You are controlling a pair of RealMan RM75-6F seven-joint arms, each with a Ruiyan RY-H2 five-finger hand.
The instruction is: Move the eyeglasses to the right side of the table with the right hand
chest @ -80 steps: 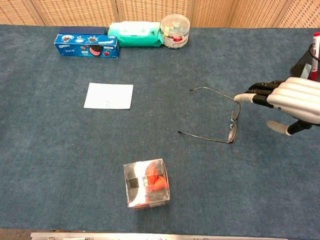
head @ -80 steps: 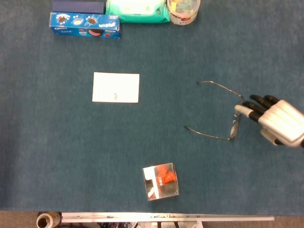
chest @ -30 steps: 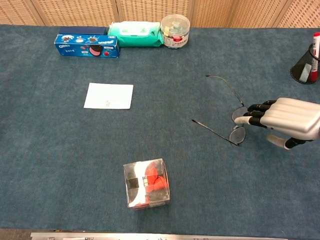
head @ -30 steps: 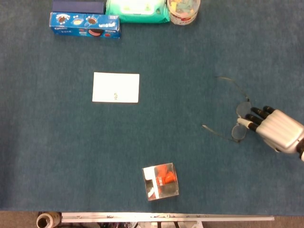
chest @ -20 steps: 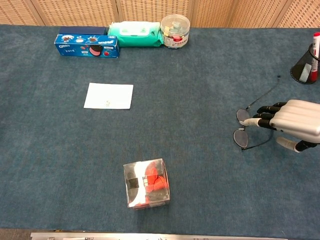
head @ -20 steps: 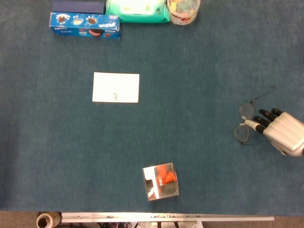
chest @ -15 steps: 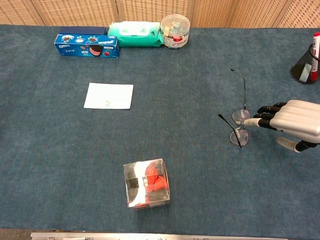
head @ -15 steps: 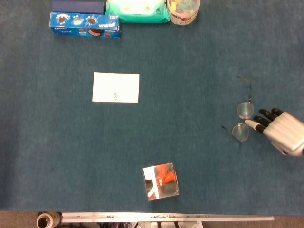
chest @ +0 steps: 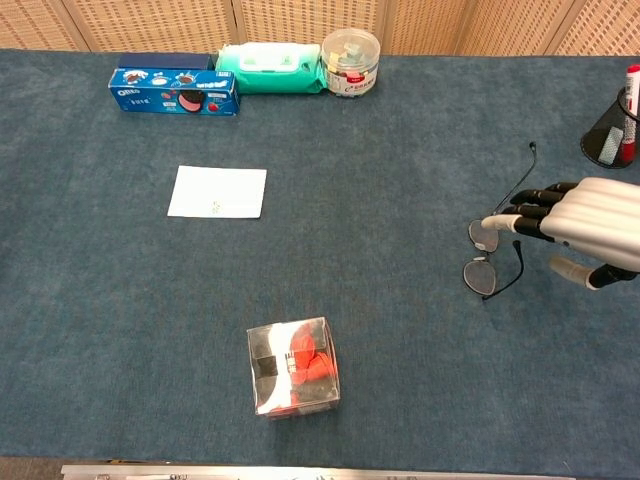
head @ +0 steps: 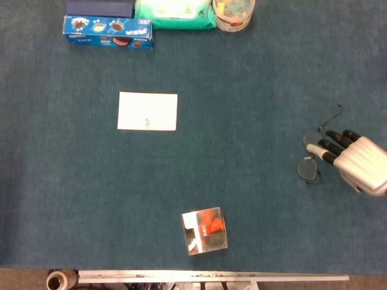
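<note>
The thin wire-framed eyeglasses [head: 310,169] are at the right side of the blue table [head: 242,90], their two lenses one above the other in the head view. In the chest view the eyeglasses [chest: 480,277] have one temple arm pointing up and away and the other pointing up and to the right. My right hand [head: 358,162] reaches in from the right edge and rests its fingertips against the upper lens of the frame. Seen from the chest, the right hand [chest: 585,228] has its thumb lower, apart from the fingers. My left hand appears in neither view.
A blue cookie box [head: 109,31], a green wipes pack [head: 174,13] and a round jar [head: 233,12] line the far edge. A white card [head: 148,111] lies left of centre, a clear box with red contents [head: 205,231] near the front. A mesh pen holder [chest: 612,135] stands far right.
My right hand has tipped the eyeglasses over, almost in place. The temple arms now point differently.
</note>
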